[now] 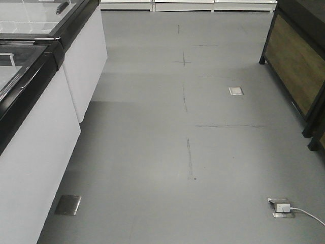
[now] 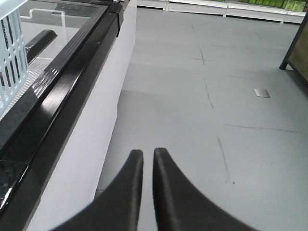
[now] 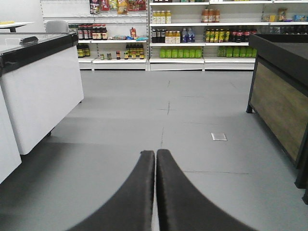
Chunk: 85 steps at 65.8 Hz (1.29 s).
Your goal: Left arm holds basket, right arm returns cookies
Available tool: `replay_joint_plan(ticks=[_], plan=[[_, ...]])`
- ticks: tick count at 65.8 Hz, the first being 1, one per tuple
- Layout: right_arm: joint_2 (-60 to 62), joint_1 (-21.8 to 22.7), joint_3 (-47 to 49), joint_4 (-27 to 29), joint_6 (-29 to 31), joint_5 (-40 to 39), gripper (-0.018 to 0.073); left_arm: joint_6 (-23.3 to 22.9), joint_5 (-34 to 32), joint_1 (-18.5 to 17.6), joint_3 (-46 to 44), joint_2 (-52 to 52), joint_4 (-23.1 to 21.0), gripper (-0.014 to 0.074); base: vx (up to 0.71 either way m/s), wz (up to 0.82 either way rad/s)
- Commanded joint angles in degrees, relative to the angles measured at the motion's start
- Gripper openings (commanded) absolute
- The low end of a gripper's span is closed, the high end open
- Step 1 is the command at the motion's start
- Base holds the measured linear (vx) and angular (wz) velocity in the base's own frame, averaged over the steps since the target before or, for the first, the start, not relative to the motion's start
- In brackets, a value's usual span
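As neither arm had anything in its grip, the job looked to me hardly begun. The left gripper (image 2: 143, 192) hung low over the grey floor (image 2: 240, 106), its black jaws drawn almost together with only a thin slit between them and nothing in it. The right gripper (image 3: 155, 192) was held the same way, jaws pressed narrow and empty, pointing down the aisle toward the far shelves (image 3: 192, 60) of bottles (image 3: 169, 37).

The pale blue basket (image 2: 9, 57) was up at the far left of the left wrist view, over the glass top of the chest freezer (image 2: 72, 72), well apart from the left gripper. Only a slotted corner of it showed, so I could not tell whether it sat on the lid or merely hung above it. I took it that it was there to be within reach of the left arm, which would have to open, swing left and rise before it could take hold.

The cookies were nowhere I could see, not on the floor, nor on the freezer, nor in that visible corner of basket; they may have been inside it. A wood-sided stand (image 3: 279, 110) on the right narrowed the aisle, so both arms tucked low and closed seemed a sensible carrying posture.
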State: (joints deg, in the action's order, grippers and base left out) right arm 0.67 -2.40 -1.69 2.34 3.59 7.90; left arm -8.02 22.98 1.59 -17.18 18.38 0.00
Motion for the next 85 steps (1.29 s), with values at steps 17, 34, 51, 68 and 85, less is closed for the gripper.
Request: replay_joint_plan(ticks=[17, 34, 51, 68, 85], plan=[[0.5, 0.0, 0.1, 0.0, -0.2, -4.3, -0.0008, -3.6, 3.8, -0.4, -6.2, 0.8, -2.7, 0.0349, 0.0, 0.0], [0.5, 0.0, 0.1, 0.0, -0.2, -4.3, -0.0008, -13.8, 11.7, -2.1, -12.9, 7.0, -2.7, 0.0549, 0.0, 0.0], [0.5, 0.0, 0.1, 0.0, -0.2, -4.3, -0.0008, -19.7, 13.5, -2.1, -22.3, 18.8, -1.9, 0.0554, 0.0, 0.0], [0.5, 0.0, 0.1, 0.0, -0.2, -4.3, -0.0008, -28.7, 14.9, 0.1, -33.3, 25.6, 2.8, 0.0554, 0.0, 0.0], [0.5, 0.0, 0.1, 0.0, -0.2, -4.3, -0.0008, -30.8, 17.9, 7.2, -40.5, 31.3, 2.4, 0.0554, 0.0, 0.0]])
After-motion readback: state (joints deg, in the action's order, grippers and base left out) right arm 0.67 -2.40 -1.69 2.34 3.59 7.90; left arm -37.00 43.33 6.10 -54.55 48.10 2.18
